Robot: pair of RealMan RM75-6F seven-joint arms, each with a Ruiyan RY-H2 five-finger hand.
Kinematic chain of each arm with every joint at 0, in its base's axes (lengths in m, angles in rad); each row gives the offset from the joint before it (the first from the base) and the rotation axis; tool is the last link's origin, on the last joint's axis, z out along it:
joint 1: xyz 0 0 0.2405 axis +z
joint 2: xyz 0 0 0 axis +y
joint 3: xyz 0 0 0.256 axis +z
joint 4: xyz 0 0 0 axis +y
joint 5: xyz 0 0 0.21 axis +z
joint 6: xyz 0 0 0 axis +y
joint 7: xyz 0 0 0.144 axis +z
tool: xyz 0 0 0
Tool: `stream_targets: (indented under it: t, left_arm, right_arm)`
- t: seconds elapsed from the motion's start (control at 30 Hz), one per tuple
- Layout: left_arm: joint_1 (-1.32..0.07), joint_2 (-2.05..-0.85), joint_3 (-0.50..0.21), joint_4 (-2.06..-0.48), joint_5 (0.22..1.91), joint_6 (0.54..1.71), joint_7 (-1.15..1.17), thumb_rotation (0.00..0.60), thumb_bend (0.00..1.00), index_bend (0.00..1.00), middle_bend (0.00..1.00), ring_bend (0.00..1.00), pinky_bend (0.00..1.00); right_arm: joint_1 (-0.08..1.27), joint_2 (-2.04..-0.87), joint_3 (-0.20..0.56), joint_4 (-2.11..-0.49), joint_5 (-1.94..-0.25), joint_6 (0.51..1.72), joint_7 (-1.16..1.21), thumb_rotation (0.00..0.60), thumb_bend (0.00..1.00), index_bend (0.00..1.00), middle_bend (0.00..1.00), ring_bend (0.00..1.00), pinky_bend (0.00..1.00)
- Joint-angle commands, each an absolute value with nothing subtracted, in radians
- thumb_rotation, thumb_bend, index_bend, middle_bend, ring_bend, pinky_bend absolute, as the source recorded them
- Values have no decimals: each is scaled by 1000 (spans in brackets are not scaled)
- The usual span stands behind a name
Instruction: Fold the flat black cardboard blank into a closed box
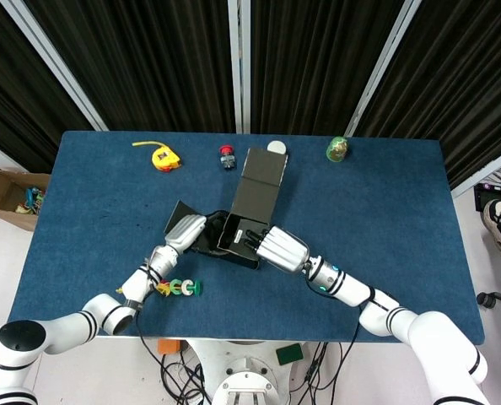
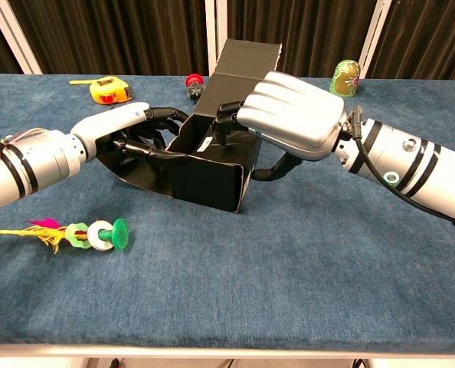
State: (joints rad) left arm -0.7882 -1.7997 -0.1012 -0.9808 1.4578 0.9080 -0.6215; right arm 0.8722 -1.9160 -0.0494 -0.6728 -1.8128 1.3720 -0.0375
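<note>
Black cardboard box (image 2: 212, 172), partly erected, sits at centre of the blue table (image 1: 385, 211): front wall upright, cavity open on top, long lid flap (image 1: 259, 190) running from its rear toward the top of the head view. Left hand (image 2: 128, 130) at the box's left side, fingers (image 2: 147, 147) curled over the left wall and side flap, grasping it; side flap (image 1: 180, 214) splays out toward the left. Right hand (image 2: 292, 126) arched over the right top edge, fingertips (image 2: 226, 123) hooked down over the rim into the cavity, thumb below against the outer right wall, the fingertips pressing the labelled inner flap down into the box. A small white label shows inside the cavity near those fingertips. Along the far edge in the head view: yellow tape measure (image 1: 161, 156) upper left, red-topped small object (image 1: 226, 156), white round disc (image 1: 276, 148) just beyond the lid flap's end, green figurine (image 1: 338, 149). Ring toy with feathers (image 2: 82, 234) lies near the front edge, lower left of the chest view.
</note>
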Motion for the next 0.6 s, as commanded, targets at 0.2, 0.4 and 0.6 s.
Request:
stream_targets:
  t: [0.2,0.4,0.6]
  left_arm:
    - [-788,-1820,-103,-953,1462,927,-596,354,51,339,385,523,845]
    - [-788,-1836,-107,-934,1460,931,-589,355,51,368,415,528,846]
    - [-786,-1842,-112,-926,1452,931,-593,355,51,394,437,537,847]
  right_arm:
    - [859,-1897,-55,-689,-1802,1343,-56,600,166,461,399,793,1000]
    - [859,-1897,-58,-694,-1799,1318,-62,600,167,455,399,793,1000]
    - [859,-1897,-60,-698,-1795,1294,-66,600,167,453,399,793,1000]
